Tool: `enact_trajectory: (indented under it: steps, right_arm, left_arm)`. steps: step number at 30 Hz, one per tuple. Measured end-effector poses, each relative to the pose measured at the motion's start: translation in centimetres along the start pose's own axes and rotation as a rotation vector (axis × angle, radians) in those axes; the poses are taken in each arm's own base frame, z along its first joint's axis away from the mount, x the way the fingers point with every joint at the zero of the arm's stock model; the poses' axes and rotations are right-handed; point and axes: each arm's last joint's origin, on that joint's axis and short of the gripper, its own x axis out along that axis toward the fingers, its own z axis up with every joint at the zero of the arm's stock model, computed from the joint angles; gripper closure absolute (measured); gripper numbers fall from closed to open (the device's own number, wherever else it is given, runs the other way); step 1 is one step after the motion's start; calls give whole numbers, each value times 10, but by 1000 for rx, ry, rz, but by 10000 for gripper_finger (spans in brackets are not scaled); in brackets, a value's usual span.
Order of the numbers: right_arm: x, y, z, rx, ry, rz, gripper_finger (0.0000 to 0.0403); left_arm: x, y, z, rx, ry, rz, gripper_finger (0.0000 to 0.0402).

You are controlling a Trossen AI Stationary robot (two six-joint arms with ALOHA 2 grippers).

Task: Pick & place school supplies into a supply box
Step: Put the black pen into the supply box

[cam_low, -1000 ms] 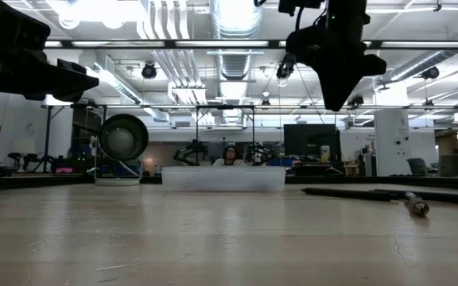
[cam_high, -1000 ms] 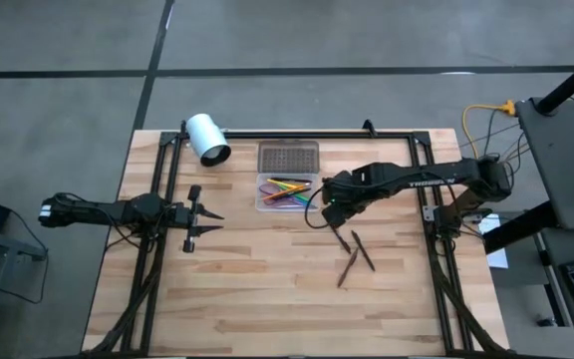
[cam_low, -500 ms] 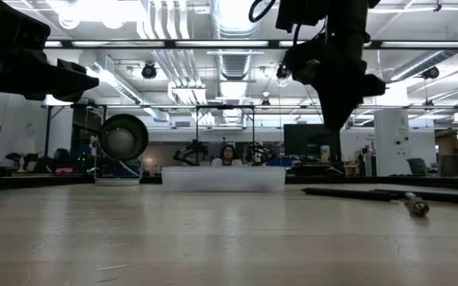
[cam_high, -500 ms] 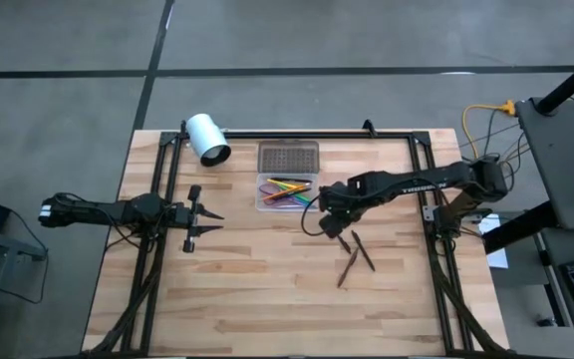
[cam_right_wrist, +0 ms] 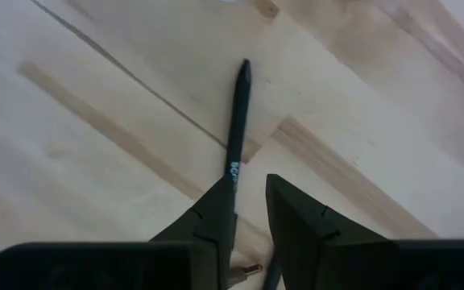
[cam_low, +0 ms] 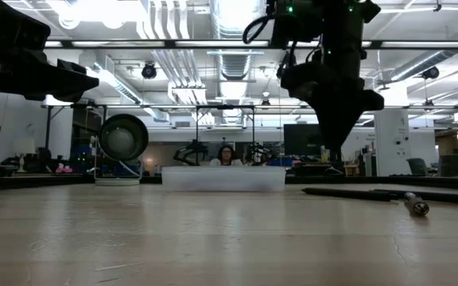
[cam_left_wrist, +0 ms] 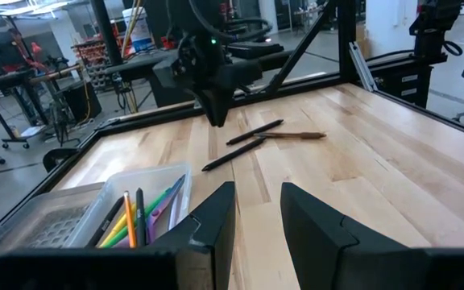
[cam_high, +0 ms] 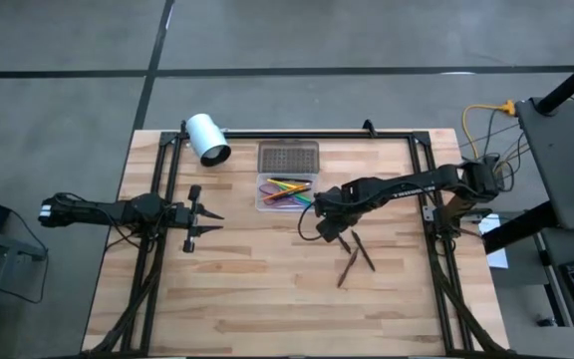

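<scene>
1. Three dark pens (cam_high: 352,252) not yet packed, lying loose on the bare tabletop (cam_high: 267,289): one directly under the right pincer (cam_high: 329,227), two more just beyond it on the side away from the supply box (cam_high: 285,192), close together and partly crossing.
2. Seen from the right wrist, one black pen (cam_right_wrist: 237,121) lying flat with its near end running in between the fingertips (cam_right_wrist: 216,201), its length reaching straight out ahead of them; contact with the fingers not yet to be told.
3. Already done, judging by the contents: a bundle of coloured pens and pencils (cam_high: 287,188) (green, yellow, orange) lying flat inside the clear box, near the right pincer on its far side from the loose pens.
4. Grey dotted lid (cam_high: 288,157) lying open behind the box, so closing appears still to come.
5. Right pincer hanging low over the pens, pointing down, jaws only narrowly parted, holding nothing.
6. Left pincer (cam_high: 205,223) waiting well apart from the box, jaws narrowly parted and empty too.
7. What look like purple-handled scissors in the clear box.
8. White cylinder (cam_high: 207,138) lying to the left of the lid, far from the right pincer.
9. Judgement: most of the task finished; three pens and perhaps the lid left.
</scene>
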Motion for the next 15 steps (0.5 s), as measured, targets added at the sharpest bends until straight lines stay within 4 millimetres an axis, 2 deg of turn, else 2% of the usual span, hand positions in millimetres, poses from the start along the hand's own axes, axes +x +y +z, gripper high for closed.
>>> enact_trajectory:
  steps: [7,15]
  right_arm:
    - [20,-5,-5,2,36,-49,335]
    - [30,-6,-8,30,59,-6,335]
  left_arm:
    - [0,0,0,0,0,0,315]
    - [0,0,0,0,0,0,315]
